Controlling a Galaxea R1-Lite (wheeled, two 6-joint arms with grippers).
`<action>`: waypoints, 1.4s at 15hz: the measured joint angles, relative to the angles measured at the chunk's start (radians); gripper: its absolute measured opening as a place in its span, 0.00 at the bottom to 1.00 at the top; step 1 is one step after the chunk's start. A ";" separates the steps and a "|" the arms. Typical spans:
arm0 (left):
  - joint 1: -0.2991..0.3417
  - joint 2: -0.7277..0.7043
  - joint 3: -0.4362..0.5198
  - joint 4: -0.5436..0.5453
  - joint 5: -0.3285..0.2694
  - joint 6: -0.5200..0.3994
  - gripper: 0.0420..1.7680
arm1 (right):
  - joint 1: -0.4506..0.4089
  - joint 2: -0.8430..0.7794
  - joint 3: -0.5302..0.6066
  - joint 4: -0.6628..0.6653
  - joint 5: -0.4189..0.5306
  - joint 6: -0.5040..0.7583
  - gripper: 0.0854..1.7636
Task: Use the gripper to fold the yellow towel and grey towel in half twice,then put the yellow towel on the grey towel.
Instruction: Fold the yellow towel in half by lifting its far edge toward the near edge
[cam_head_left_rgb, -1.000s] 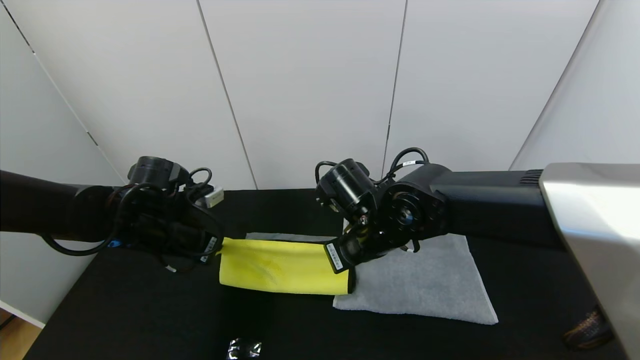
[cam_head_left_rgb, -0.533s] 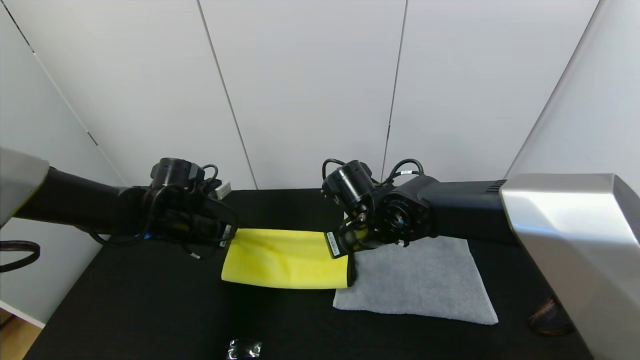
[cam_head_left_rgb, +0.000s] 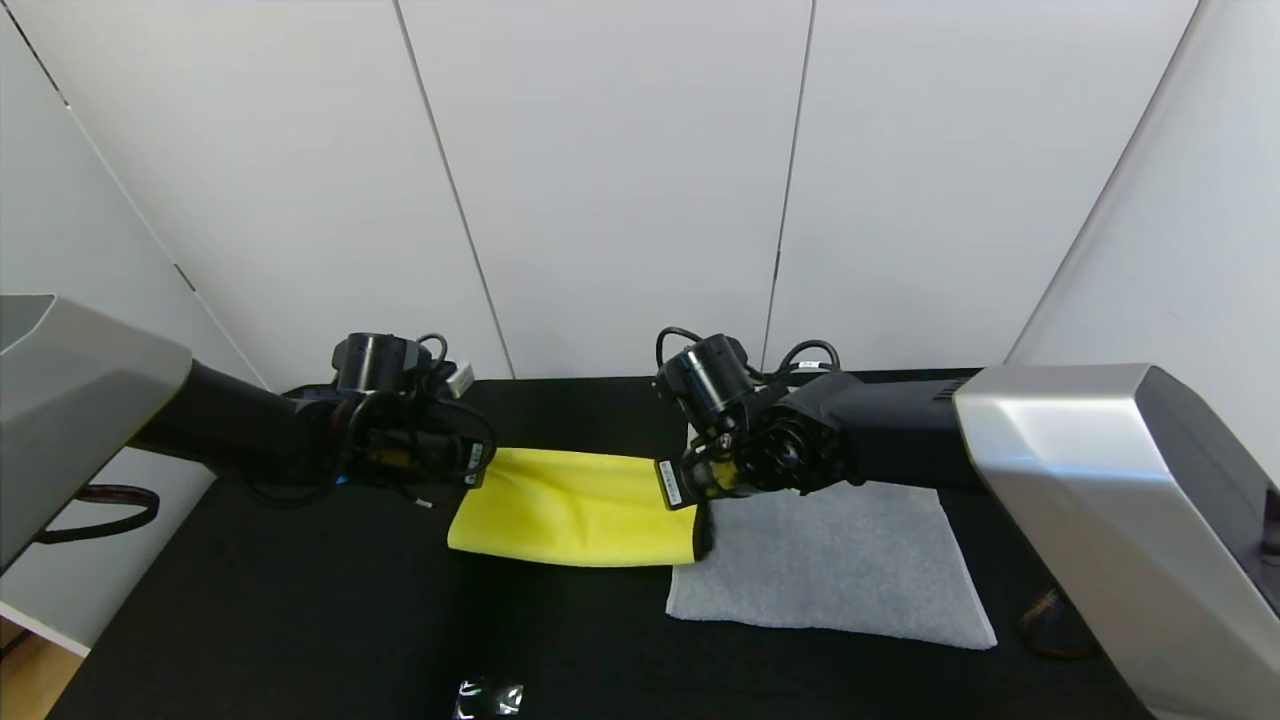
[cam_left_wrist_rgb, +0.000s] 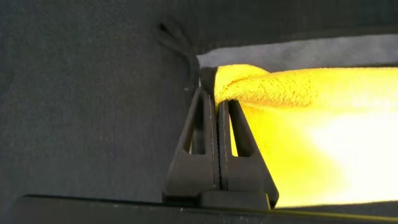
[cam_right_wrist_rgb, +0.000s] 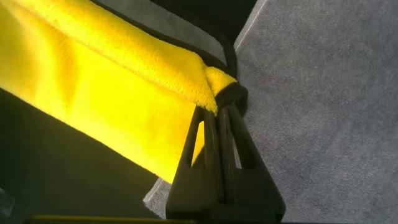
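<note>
The yellow towel (cam_head_left_rgb: 570, 505) lies as a folded band on the black table, its right end overlapping the left edge of the grey towel (cam_head_left_rgb: 840, 560). My left gripper (cam_head_left_rgb: 472, 462) is shut on the band's far left corner (cam_left_wrist_rgb: 249, 84). My right gripper (cam_head_left_rgb: 700, 488) is shut on its far right corner, where the black edging bunches (cam_right_wrist_rgb: 233, 93). In the left wrist view the left gripper (cam_left_wrist_rgb: 214, 96) pinches the plush edge. The right wrist view shows the right gripper (cam_right_wrist_rgb: 217, 106) pinching over the grey towel (cam_right_wrist_rgb: 323, 93), which lies folded and flat.
The black table (cam_head_left_rgb: 300, 620) extends to the white panelled wall (cam_head_left_rgb: 620, 180) just beyond both wrists. A small shiny object (cam_head_left_rgb: 487, 697) sits at the front edge. A dark round thing (cam_head_left_rgb: 1050, 612) shows by my right arm's housing.
Both arms have moved away from me toward the wall, drawing the yellow towel's held edge back and down. The grey strip behind it is now hidden from the head view. Both grips are unchanged.
</note>
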 joint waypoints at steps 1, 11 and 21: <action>0.002 0.008 0.000 -0.012 0.004 0.000 0.04 | -0.003 0.005 0.000 -0.022 0.000 0.000 0.02; 0.020 0.029 -0.003 -0.024 0.007 0.006 0.13 | -0.006 0.039 0.001 -0.082 0.001 0.003 0.33; 0.010 0.014 0.001 -0.024 -0.001 0.004 0.74 | -0.003 0.030 0.001 -0.086 -0.025 0.003 0.79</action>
